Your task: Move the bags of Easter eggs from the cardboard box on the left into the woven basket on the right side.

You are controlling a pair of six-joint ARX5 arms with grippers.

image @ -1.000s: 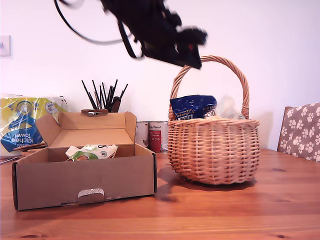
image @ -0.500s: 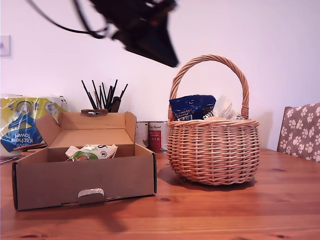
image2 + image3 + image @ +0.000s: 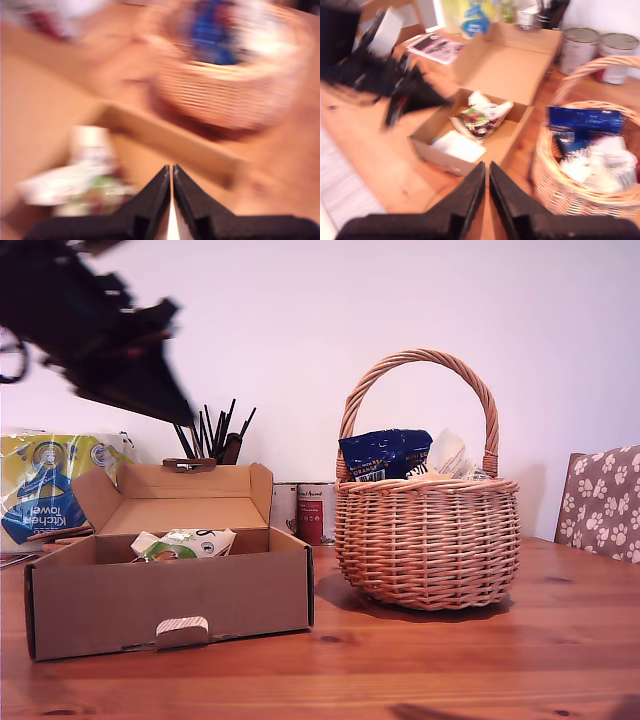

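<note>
a: two bags are already in the woven basket [image 3: 427,540], which stands just beside the cardboard box [image 3: 170,600]: the dark blue bag [image 3: 385,453] and the white-grey bag [image 3: 447,453], both poking above the rim. what changed?

b: a second ago my first arm [image 3: 100,330] was over the basket handle. now it has swung across and hangs above the box, blurred with motion. the white-grey bag has also settled lower against the blue one.

a: so that drop is done?

b: i judge so. only the green-and-white bag [image 3: 185,543] is left, lying inside the box toward its back. my first wrist view is smeared, but that bag shows left of the tips.

a: and the fingers?

b: my first gripper [image 3: 172,172] is clenched on nothing, tips nearly meeting. it will need to spread before it goes down. my second gripper [image 3: 486,167] is pressed together too, empty, high above the box and the basket.

a: anything in the way?

b: the box's flap lid stands up at the back and its walls crowd the bag, so i would come in from above. a flat white card [image 3: 460,146] lies in the box next to the bag and should not be taken with it. behind the box are the kitchen towel pack [image 3: 45,490], a pot of dark sticks [image 3: 215,435] and two tins [image 3: 310,510], all clear of the route. the basket's tall handle is what to mind on the way back.
</note>
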